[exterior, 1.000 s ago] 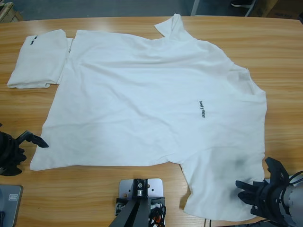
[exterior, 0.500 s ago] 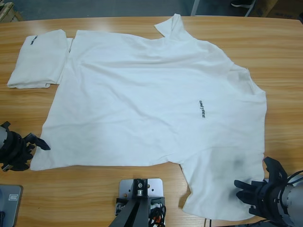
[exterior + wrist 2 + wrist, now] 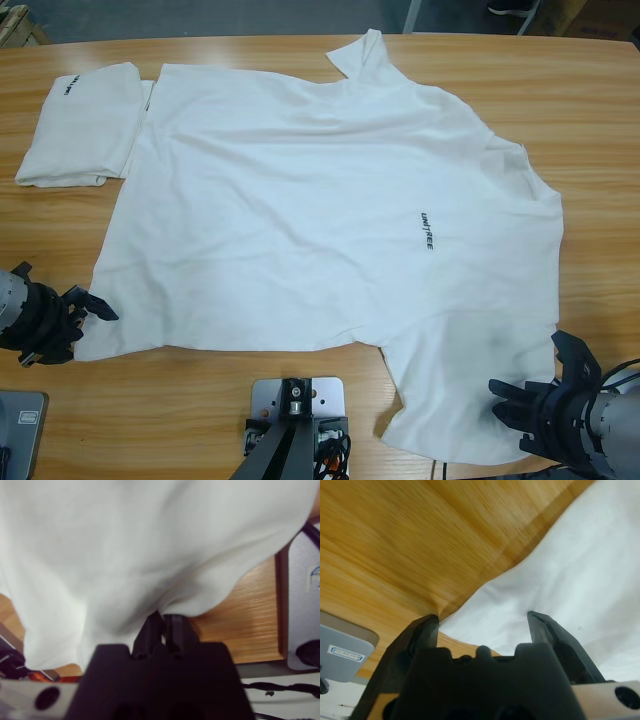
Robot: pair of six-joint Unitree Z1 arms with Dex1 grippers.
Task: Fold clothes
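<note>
A large white T-shirt [image 3: 300, 220] lies spread flat across the wooden table [image 3: 600, 120], with its black lettering [image 3: 427, 232] to the right of centre. My left gripper [image 3: 88, 308] sits at the shirt's lower left corner. In the left wrist view the left gripper [image 3: 482, 620] is open and that corner of the T-shirt [image 3: 570, 570] lies between the jaws. My right gripper [image 3: 535, 398] is at the edge of the lower right sleeve. In the right wrist view the right gripper [image 3: 162, 621] is shut, pinching the edge of the cloth [image 3: 150, 545].
A second white T-shirt [image 3: 80, 125], folded, lies at the table's far left, touching the spread shirt's edge. Bare wood runs along the near edge between the two grippers and at the far right.
My left gripper has slid right, up to the shirt's lower left corner. My right gripper has shifted slightly left at the sleeve. The folded shirt has not moved.
</note>
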